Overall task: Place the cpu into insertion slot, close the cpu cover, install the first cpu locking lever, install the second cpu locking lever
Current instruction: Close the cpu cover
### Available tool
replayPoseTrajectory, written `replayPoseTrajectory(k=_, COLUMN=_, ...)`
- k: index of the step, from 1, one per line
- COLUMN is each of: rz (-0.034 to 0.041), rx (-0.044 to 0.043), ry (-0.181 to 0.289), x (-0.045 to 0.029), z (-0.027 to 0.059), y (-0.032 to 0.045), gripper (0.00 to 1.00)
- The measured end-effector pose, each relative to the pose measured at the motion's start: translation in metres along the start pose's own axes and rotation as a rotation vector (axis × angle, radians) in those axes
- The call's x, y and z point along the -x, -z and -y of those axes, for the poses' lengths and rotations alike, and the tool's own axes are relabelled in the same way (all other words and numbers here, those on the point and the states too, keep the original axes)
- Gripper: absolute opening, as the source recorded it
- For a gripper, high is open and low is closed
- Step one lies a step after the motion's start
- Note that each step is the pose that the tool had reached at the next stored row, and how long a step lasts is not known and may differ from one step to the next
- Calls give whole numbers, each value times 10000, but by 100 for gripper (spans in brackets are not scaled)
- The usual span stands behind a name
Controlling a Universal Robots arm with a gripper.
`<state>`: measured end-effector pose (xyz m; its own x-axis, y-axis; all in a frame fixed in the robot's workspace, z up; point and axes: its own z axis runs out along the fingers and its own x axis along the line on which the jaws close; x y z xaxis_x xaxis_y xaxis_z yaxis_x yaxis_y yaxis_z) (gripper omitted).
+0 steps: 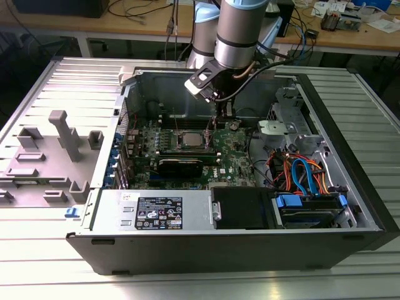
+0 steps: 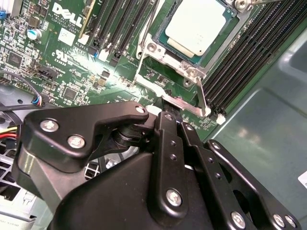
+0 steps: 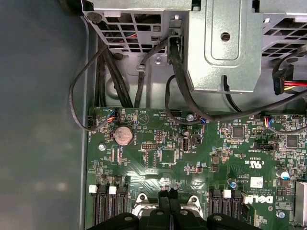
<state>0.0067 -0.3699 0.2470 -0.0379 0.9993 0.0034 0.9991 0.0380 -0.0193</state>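
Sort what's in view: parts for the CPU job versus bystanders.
Job:
- cpu, seated
- cpu cover, still raised open
- end effector, at the cover's edge

Bystanders:
- memory slots
- coin battery
- drive cage
- power supply
- blue cables

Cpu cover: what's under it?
The cpu shows beside the raised cover in the second wrist view. The chip's outer edges are in view; the slot beneath is hidden by the chip.

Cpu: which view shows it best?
Second wrist view: the cpu is close, its silver top plain. In the exterior view it is a small far square; the first wrist view stops at the socket's metal frame.
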Motion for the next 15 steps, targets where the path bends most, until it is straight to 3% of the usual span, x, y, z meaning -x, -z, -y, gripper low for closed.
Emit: replayPoseTrajectory(k=15, rz=0, rx=0, ry=0, x=-2, z=52, y=-7, gripper=11)
